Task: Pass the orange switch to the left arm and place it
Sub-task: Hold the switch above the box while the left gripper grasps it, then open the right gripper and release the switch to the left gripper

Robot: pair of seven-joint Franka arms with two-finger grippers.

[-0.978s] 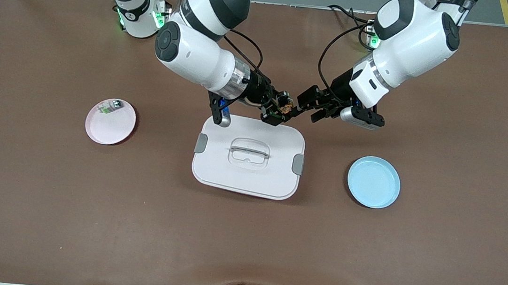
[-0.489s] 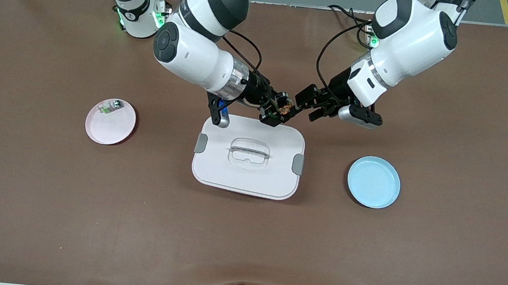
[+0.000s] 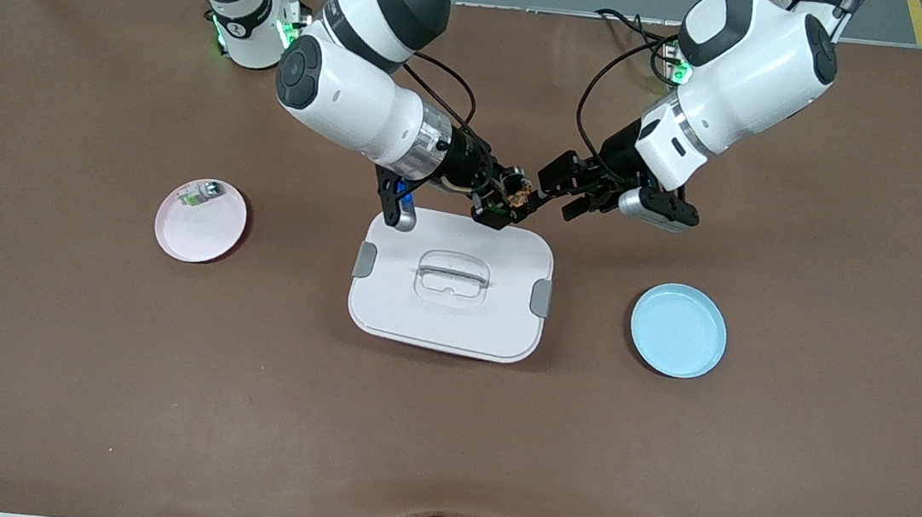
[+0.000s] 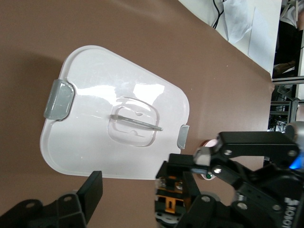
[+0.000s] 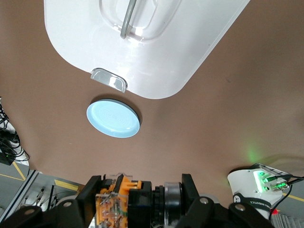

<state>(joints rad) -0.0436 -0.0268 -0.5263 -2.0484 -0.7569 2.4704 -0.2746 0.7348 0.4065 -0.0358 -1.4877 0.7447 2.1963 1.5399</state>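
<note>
My right gripper (image 3: pixel 504 203) is shut on the orange switch (image 3: pixel 518 193), a small black block with orange and brass parts. It holds the switch in the air over the edge of the white box (image 3: pixel 421 314) farthest from the front camera. In the right wrist view the switch (image 5: pixel 124 198) sits clamped in the right gripper (image 5: pixel 140 202). My left gripper (image 3: pixel 560 196) is open and meets the switch end to end. In the left wrist view the switch (image 4: pixel 172 202) sits close to one side of the left gripper (image 4: pixel 141 199), with a wide gap to the other finger (image 4: pixel 90 195).
The box also shows below in both wrist views (image 4: pixel 104 137) (image 5: pixel 156 61). A blue plate (image 3: pixel 678 330) lies toward the left arm's end. A pink plate (image 3: pixel 202 231) with a small green-and-silver component (image 3: pixel 198 195) lies toward the right arm's end.
Almost nothing: both grippers stay together over the box's edge, and the left arm's upper part has shifted slightly.
</note>
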